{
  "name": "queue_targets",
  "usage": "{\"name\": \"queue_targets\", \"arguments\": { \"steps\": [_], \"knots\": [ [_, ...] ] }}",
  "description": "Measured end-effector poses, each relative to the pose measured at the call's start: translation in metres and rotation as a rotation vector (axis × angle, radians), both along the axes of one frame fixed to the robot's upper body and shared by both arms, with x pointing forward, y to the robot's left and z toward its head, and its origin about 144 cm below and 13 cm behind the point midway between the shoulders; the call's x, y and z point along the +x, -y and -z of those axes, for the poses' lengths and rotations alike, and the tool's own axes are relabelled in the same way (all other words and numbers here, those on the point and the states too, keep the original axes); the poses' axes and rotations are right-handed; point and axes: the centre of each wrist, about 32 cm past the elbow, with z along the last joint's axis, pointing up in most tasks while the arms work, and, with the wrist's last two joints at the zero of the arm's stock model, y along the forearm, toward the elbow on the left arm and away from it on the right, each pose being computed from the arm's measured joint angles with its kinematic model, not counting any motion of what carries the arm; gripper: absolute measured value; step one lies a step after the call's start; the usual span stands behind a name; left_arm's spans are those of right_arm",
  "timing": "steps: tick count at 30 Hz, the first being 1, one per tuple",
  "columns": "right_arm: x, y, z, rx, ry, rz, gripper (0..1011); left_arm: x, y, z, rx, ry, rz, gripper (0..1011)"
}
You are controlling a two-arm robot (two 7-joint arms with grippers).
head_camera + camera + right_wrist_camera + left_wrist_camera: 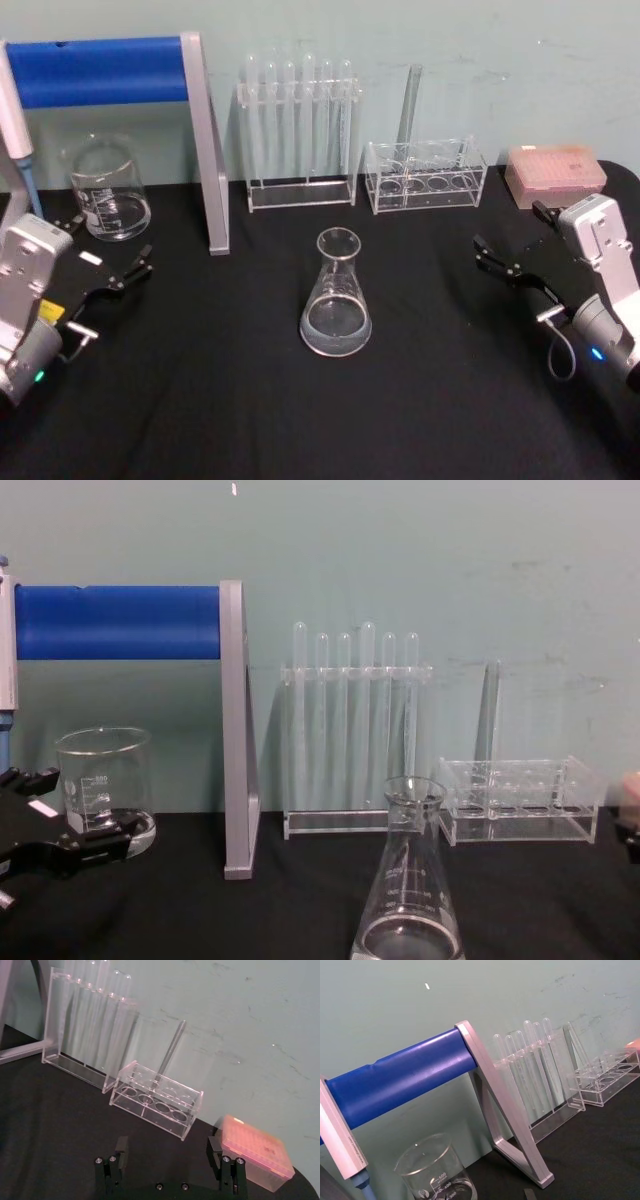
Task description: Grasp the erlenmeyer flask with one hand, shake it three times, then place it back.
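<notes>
The flask (336, 300) stands upright at the centre of the table (230, 410), well apart from the left gripper (108, 243), open beside the beaker (108, 190), and the right gripper (512, 232), open far right.

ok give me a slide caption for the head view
Clear glass cone-shaped erlenmeyer flask stands upright on the black table between open left gripper and open right gripper, untouched.

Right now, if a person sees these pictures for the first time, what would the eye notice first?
The erlenmeyer flask stands upright and alone at the middle of the black table. Behind it to the left, a bright blue bar on a grey stand draws the eye. The left hand and the right hand sit open at either side, apart from the flask.
</notes>
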Motion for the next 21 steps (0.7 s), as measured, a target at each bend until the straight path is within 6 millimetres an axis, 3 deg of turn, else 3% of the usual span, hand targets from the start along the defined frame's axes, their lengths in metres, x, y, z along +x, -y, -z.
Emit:
{"name": "queue_targets", "arguments": {
  "steps": [21],
  "knots": [
    [-0.032,0.002,-0.014,0.186,-0.077,-0.103,1000,0.000,0.000,0.000,0.000,0.000,0.000,1001]
  ]
}}
